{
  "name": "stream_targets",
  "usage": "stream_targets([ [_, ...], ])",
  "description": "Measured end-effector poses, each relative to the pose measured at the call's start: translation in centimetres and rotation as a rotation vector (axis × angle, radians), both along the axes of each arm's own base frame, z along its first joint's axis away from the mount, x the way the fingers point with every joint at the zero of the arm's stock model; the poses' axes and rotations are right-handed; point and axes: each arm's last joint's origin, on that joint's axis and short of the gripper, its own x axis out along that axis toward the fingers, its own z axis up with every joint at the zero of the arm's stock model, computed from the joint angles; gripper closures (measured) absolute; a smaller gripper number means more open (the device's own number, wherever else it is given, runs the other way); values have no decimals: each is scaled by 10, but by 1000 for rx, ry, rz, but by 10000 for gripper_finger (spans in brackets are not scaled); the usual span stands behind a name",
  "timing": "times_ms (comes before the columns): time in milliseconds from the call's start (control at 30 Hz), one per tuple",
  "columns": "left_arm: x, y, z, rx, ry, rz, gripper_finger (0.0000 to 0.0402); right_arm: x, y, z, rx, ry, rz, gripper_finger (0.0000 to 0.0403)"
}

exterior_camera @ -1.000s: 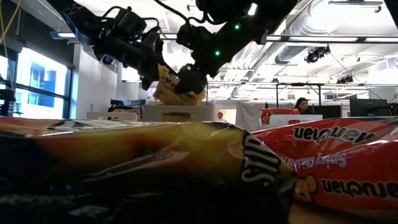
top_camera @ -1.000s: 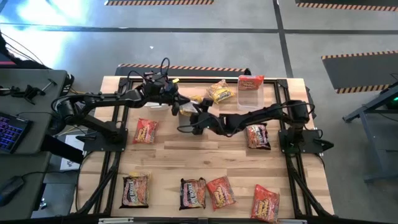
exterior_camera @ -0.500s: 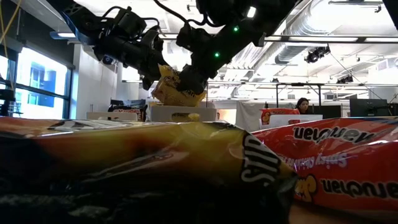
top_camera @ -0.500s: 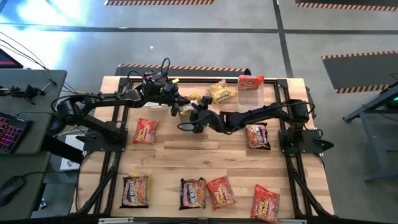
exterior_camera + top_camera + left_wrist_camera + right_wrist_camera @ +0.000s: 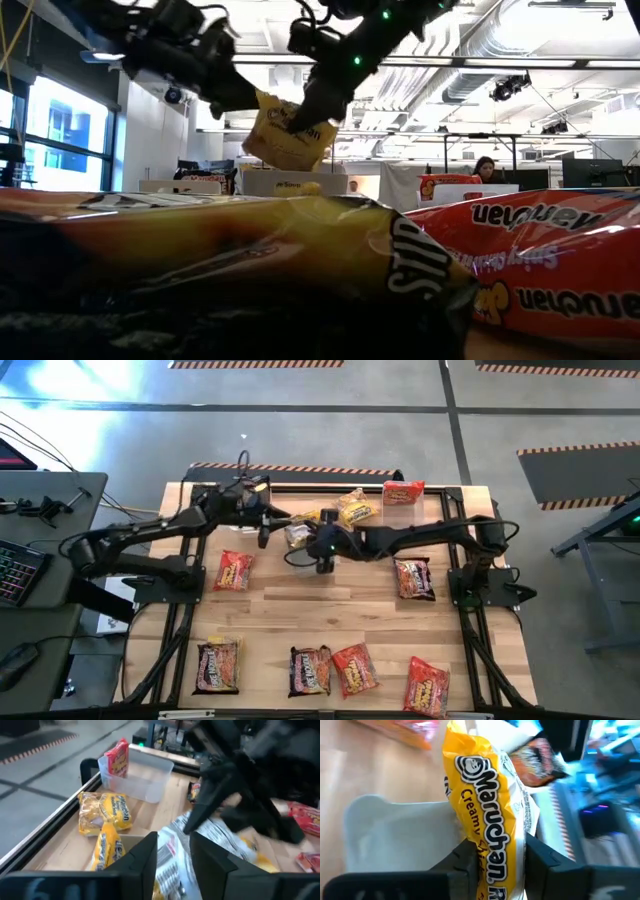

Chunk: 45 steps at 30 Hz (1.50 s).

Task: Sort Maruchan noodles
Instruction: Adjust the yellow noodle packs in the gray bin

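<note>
A yellow Maruchan noodle packet (image 5: 296, 536) hangs in the air over a clear bin (image 5: 395, 830) at the table's far middle. My right gripper (image 5: 314, 542) is shut on it. My left gripper (image 5: 263, 526) stands open just left of the packet; its fingers (image 5: 145, 865) show a gap, and the packet's silvery back (image 5: 172, 852) lies beyond them. In the low view the left gripper (image 5: 235, 98) is still right at the yellow packet's edge. Red and dark packets lie flat across the table. My right gripper pinches the yellow packet between its two fingers at one end (image 5: 495, 862), with the printed face showing between them. The fingers come slanting down from the table's right, at the packet's upper right edge (image 5: 316, 118). The packet hangs tilted below them, clear of the bin.
A second clear bin (image 5: 402, 515) at the far right holds a red packet (image 5: 403, 490) on edge. One yellow packet lies beside it. Red packets (image 5: 233, 570) (image 5: 413, 578) lie mid-table, and several dark and red ones (image 5: 309, 670) lie along the near edge.
The yellow packet has passed from my left gripper to my right. My left gripper has let go and drawn back toward the table's left. My right gripper has risen a little with the packet, which now hangs higher and more tilted.
</note>
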Motion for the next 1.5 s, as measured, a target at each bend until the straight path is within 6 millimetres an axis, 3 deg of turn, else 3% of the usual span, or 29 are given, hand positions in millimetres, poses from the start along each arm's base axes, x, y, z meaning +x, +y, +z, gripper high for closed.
stream_targets([
  [233,-34,-26,-14,24,-145,-2,297,3,-31,30,165,157,150,326],
  [433,-43,-45,-33,1,-122,-67,324,15,-56,18,210,275,220,325],
  [667,-38,-57,-45,-28,-37,-84,363,30,-71,2,253,345,250,325],
  [933,-31,-64,-63,-28,116,10,399,27,-83,-7,281,392,217,324],
  [1233,-18,-61,-89,-55,251,139,401,26,-92,-11,292,399,192,324],
  [1500,-5,-59,-102,-53,238,155,401,30,-94,-12,270,371,161,310],
])
